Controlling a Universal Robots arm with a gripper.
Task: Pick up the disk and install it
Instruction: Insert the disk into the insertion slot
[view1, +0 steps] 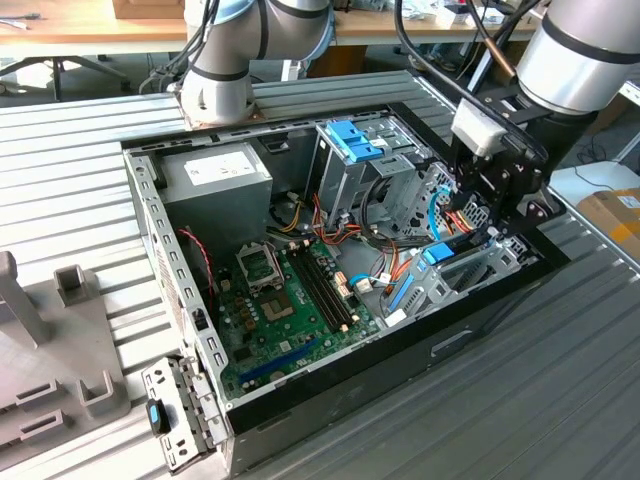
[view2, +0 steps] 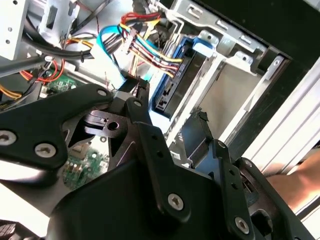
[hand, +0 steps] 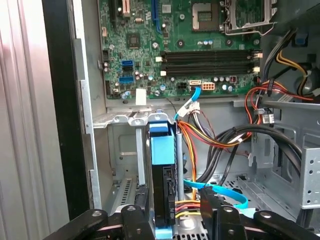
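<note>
The disk (hand: 164, 192) stands on edge in the drive bay at the case's side wall, a dark body between bright blue rails with a blue end tab (hand: 162, 145). In the exterior view its blue tab (view1: 440, 254) shows at the right of the open computer case (view1: 140, 200). My gripper (hand: 175, 212) hangs just over it, open. The black fingers (hand: 137, 212) straddle the disk; one is close beside it and the other stands off with a gap. The second wrist view shows the disk (view2: 170, 90) seated in the metal bay between the gripper (view2: 170, 102) tips.
A tall grey cage with a blue latch (view1: 350, 150) stands behind the bay. Bundled orange, red and blue cables (hand: 210, 145) crowd the disk's side. The green motherboard (view1: 290, 290) and power supply (view1: 215, 175) fill the case. A loose bracket (view1: 175, 420) lies at the front.
</note>
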